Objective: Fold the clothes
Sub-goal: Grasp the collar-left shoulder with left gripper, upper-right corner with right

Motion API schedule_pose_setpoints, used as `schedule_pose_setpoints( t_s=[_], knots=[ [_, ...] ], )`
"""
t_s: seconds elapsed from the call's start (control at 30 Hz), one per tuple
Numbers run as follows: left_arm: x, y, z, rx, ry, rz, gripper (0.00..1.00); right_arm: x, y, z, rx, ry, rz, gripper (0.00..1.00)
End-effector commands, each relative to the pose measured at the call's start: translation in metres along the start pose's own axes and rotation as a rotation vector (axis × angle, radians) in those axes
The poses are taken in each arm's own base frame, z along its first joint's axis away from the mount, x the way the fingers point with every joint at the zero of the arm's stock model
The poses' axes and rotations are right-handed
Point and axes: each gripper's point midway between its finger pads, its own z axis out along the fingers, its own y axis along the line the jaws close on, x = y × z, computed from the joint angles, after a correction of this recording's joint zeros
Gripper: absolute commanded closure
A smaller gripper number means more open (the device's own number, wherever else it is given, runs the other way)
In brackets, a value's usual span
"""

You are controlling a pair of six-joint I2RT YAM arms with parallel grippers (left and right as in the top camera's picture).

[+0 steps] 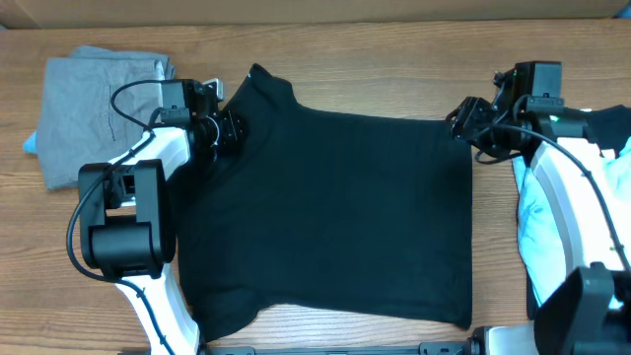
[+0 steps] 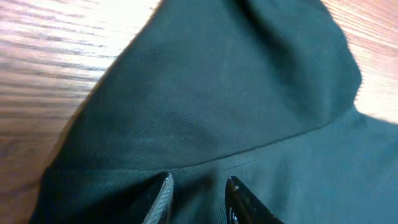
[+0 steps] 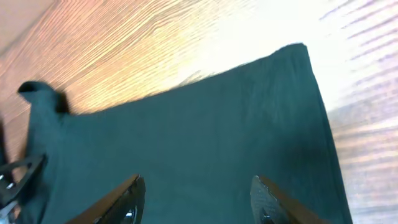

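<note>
1. a black t-shirt [image 1: 335, 217] lies spread flat in the middle of a wooden table [image 1: 375, 69], seen from above. it covers most of the space between the two robot arms.
2. one short sleeve [image 1: 266, 84] sticks out from the shirt's far left corner, angled toward the back edge of the table.
3. the left gripper [image 1: 225, 128] sits on the shirt just below that sleeve, where the sleeve meets the body.
4. in the left wrist view, its two fingertips [image 2: 165, 193] stand close together with a narrow gap. black fabric fills the gap and a seam runs just ahead of them. i cannot tell whether the jaws are pinching the fabric or only resting on it.
5. the right gripper [image 1: 463, 123] is at the shirt's far right corner, at the edge of the fabric.
6. in the right wrist view, its fingers [image 3: 134, 199] are spread wide apart above smooth, flat fabric. the jaws are open and hold nothing.
7. a grey shirt [image 1: 89, 108] lies loosely folded on the table at the far left, apart from the black one.
8. a light blue cloth [image 1: 532, 222] lies at the right edge of the table, partly under the right arm, beside the black shirt's right edge.
</note>
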Motion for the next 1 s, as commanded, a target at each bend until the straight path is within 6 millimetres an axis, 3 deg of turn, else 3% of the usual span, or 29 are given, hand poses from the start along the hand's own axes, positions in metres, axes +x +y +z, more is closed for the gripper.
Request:
schedule_pose_setpoints(
  t_s=[0.0, 0.1, 0.23, 0.27, 0.43, 0.57, 0.7, 0.8, 0.87, 0.97],
  knots=[
    [0.031, 0.061, -0.002, -0.319, 0.062, -0.187, 0.75, -0.002, -0.012, 0.023, 0.038, 0.016, 0.003, 0.42],
    [0.054, 0.084, -0.015, -0.453, 0.124, -0.278, 0.76, -0.002, -0.020, 0.049, 0.047, 0.037, 0.010, 0.42],
    [0.054, 0.082, -0.018, -0.441, 0.142, -0.242, 0.73, 0.000, -0.032, 0.081, 0.059, 0.062, 0.017, 0.43],
    [0.052, 0.080, -0.017, -0.430, 0.138, -0.241, 0.69, 0.001, -0.034, 0.088, 0.061, 0.068, 0.019, 0.43],
    [0.028, 0.053, -0.011, -0.279, 0.101, -0.199, 0.37, 0.008, -0.052, 0.117, 0.102, 0.093, 0.032, 0.43],
    [-0.005, 0.026, -0.015, -0.165, 0.054, -0.147, 0.27, 0.014, -0.081, 0.133, 0.226, 0.099, 0.057, 0.44],
    [-0.041, -0.004, -0.025, -0.053, 0.000, -0.060, 0.23, 0.025, -0.107, 0.137, 0.340, 0.121, 0.097, 0.63],
    [-0.068, -0.017, -0.035, -0.028, -0.058, -0.009, 0.21, 0.035, -0.121, 0.131, 0.424, 0.137, 0.172, 0.84],
    [-0.081, -0.019, -0.039, -0.031, -0.094, 0.030, 0.22, 0.039, -0.124, 0.126, 0.446, 0.154, 0.195, 0.92],
    [-0.088, -0.007, -0.041, -0.109, -0.125, 0.031, 0.30, 0.041, -0.126, 0.116, 0.473, 0.166, 0.238, 0.94]
  ],
)
